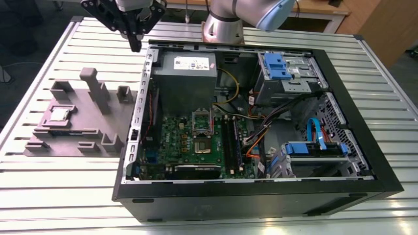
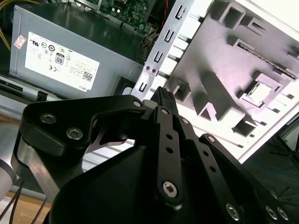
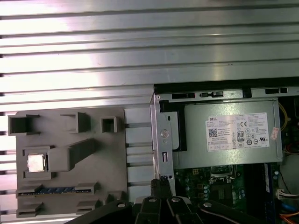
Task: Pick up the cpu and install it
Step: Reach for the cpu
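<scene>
Across the frame: slatted metal table [image 1: 58, 196], ribs running left to right in the exterior view.

On it, toward the exterior view's right: black computer case [image 1: 261, 200] lying on its side, open face up.

Far edge, behind the case: robot arm [image 1: 225, 22], silver-grey, reaching toward the exterior view's left.

Grey fixture plate [image 1: 85, 134] sits on the table just beside the case, on the exterior view's left. It carries upright posts and several recesses.

Inside the case, far-left corner: grey power supply [image 1: 186, 78] with a white label. Nearer than that lies the green motherboard [image 1: 196, 147], with the socket [image 1: 201, 139] and its silver frame about mid-board.

Jaws: black, pointing down, drawn together at the tips, nothing between them. They hang above the table at the case's far-left corner, between the fixture plate and the case wall, not touching either.

Task piece: cpu [image 1: 60, 114], a small silvery square lying flat in a recess on the left part of the fixture plate. It also shows in both wrist views [image 3: 36, 163] [image 2: 259, 91]. It lies well apart from the jaws, nearer and further to the exterior view's left, with the tall posts standing between the two.
</scene>
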Motion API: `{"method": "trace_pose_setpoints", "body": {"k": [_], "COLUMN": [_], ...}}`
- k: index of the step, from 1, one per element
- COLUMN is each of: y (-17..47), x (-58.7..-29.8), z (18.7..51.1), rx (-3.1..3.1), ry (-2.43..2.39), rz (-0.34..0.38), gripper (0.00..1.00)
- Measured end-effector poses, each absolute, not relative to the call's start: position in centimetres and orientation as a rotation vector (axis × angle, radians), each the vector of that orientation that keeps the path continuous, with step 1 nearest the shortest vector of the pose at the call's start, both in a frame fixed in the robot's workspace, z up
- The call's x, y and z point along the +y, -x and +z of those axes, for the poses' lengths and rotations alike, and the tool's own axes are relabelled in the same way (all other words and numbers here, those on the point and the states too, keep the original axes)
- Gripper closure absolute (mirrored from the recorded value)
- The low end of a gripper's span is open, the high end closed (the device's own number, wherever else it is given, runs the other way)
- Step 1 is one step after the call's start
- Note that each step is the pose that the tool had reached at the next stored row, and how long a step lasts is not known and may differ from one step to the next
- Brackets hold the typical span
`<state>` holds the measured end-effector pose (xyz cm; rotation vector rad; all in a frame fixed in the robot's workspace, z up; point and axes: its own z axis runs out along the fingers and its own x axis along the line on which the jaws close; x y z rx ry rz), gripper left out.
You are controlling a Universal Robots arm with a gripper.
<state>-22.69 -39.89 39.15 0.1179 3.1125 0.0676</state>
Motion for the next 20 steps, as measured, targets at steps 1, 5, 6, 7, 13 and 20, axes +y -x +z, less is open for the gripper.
{"method": "trace_pose_setpoints", "body": {"k": [1, 5, 6, 7, 13, 20], "y": [22.71, 22.82, 22.84, 22.86, 23.22, 23.50], "x": [-39.89, -39.89, -39.89, -39.89, -39.89, -39.89], "z": [39.14, 39.14, 39.14, 39.14, 39.14, 39.14], "rx": [3.112, 3.112, 3.112, 3.112, 3.112, 3.112], "ry": [-0.118, -0.118, -0.118, -0.118, -0.118, -0.118], "rz": [0.068, 0.068, 0.068, 0.068, 0.068, 0.068], "gripper": [0.90, 0.90, 0.90, 0.90, 0.90, 0.90]}}
